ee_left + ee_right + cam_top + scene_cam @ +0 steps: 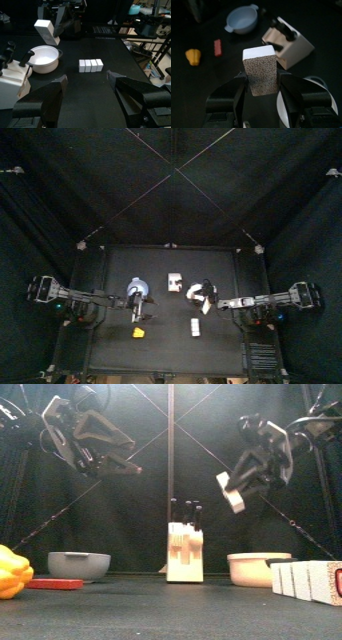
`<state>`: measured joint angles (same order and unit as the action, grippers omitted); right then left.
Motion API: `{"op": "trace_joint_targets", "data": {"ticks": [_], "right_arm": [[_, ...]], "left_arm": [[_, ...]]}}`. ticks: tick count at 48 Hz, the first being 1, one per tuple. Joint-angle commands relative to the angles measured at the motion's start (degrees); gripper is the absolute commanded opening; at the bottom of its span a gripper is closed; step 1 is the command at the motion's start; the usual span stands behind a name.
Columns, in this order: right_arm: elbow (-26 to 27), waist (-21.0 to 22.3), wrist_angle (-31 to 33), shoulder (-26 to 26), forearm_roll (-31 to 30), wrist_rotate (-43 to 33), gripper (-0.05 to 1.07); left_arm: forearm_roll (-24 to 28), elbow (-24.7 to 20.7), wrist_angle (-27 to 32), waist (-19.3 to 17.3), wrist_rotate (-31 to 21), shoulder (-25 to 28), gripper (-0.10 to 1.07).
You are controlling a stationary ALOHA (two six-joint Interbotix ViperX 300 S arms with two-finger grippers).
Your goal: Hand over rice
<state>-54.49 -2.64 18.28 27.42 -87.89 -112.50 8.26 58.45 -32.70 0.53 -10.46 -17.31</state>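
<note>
While the right gripper [262, 84] clamps the rice packet [261, 73] upright in the air above the table's [114, 328] right side, the left gripper [87, 87] waits opposite with jaws wide, evidently to receive it. Counted on the table: one knife block [183, 551], one grey pot [79, 565], one white pot [255, 569], four white boxes [91, 65].

White rice [262, 70], speckled brown face; yellow pepper [11, 572].

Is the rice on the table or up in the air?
Up in the air: the right tool holds the rice high above the table.
</note>
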Motion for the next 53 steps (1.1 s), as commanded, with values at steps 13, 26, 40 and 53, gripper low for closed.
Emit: {"op": "trace_joint_targets", "data": {"ticks": [13, 26, 40, 53], "right_arm": [[10.72, -6.68, 0.09, -0.97, -10.63, -0.18, 0.59], [14.94, -11.34, 0.62, -3.6, -14.68, -0.26, 0.59], [17.58, -13.45, 3.96, -7.03, -14.77, -0.35, 0.59], [18.81, -14.06, 3.96, -8.44, -14.77, -0.35, 0.59]], "left_arm": [[0.0, -5.27, -9.49, 0.18, 0.18, 5.45, 0.98], [0.09, -6.86, -23.03, -0.26, 0.26, 10.99, 0.98], [1.41, -10.63, -28.3, 0.18, 2.81, 16.96, 0.98], [0.35, -12.22, -29.0, 0.44, 11.87, 18.81, 0.98]]}}
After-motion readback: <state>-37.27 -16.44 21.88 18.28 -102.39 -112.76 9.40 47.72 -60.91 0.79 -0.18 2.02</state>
